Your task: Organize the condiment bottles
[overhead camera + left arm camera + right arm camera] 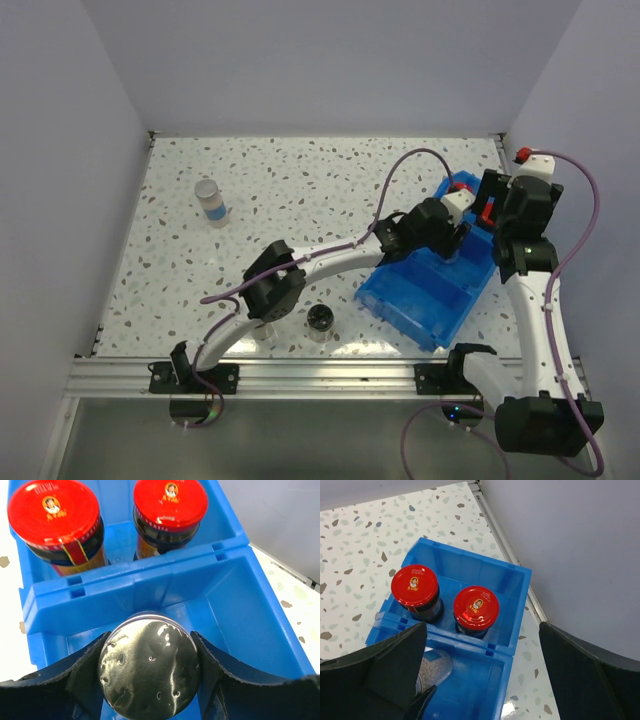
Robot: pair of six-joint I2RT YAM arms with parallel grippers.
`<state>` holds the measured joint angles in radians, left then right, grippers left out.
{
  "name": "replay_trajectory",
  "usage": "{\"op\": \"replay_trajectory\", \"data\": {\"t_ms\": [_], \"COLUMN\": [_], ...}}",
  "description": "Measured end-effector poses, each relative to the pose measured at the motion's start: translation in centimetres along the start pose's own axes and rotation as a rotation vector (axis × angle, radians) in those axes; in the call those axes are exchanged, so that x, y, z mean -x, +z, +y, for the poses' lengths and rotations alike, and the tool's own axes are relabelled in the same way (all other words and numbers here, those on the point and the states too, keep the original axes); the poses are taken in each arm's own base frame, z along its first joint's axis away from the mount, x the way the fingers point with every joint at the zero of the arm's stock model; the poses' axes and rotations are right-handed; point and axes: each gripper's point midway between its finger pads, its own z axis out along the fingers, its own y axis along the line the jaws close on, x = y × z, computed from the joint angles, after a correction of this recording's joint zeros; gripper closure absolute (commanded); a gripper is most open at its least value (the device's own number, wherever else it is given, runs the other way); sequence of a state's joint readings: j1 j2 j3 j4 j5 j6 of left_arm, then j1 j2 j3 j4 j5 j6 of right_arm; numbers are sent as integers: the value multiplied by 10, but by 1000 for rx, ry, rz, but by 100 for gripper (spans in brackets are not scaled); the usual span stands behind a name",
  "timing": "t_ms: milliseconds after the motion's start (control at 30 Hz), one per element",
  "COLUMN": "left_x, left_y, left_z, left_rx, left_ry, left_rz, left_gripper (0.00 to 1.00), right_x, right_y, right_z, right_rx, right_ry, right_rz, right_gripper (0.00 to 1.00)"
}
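1. The left gripper (148,650) has its jaws clamped on a silver-capped jar (149,672), low in the blue bin (240,605), in the compartment next to the far one.
2. A red-capped jar (54,515) and a second red-capped jar (170,502) stand side by side in the far compartment.
3. The right gripper (482,645) hangs above the bin, jaws spread wide, holding nothing.
4. On the tabletop (300,180), a blue-label jar (210,202) stands far left, and a black-lidded jar (320,322) stands by the near edge.

Jar count — red-capped jar (52,517): two; silver-capped jar (149,672): two; black-lidded jar (320,320): one clearly seen; blue bin (150,580): one.
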<state>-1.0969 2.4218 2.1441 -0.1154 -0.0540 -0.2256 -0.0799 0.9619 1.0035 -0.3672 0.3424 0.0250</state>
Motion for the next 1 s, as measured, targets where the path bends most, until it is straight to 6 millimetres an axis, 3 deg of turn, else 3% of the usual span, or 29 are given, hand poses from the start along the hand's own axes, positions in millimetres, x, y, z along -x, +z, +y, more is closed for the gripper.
{"op": "replay_trajectory", "data": {"t_ms": [200, 300, 333, 467, 733, 1000], "left_x": [-7, -7, -7, -5, -1, 11], "left_y": [2, 3, 3, 2, -4, -31], "left_z": [-1, -1, -1, -3, -4, -3], "left_rx": [0, 0, 0, -3, -5, 14], "left_ry": [-1, -2, -2, -16, -24, -17], "left_rz": [0, -2, -4, -10, -13, -36], "left_gripper": [38, 30, 23, 17, 16, 13], "right_x": [-7, -7, -7, -6, -3, 7], "right_y": [0, 0, 0, 0, 1, 3], "right_z": [-1, -1, -1, -1, 0, 7], "right_rx": [-6, -6, -6, -5, -2, 35], "right_ry": [-10, -10, -10, -8, -3, 12], "right_rz": [21, 21, 21, 18, 4, -34], "right_gripper": [1, 1, 2, 1, 1, 1]}}
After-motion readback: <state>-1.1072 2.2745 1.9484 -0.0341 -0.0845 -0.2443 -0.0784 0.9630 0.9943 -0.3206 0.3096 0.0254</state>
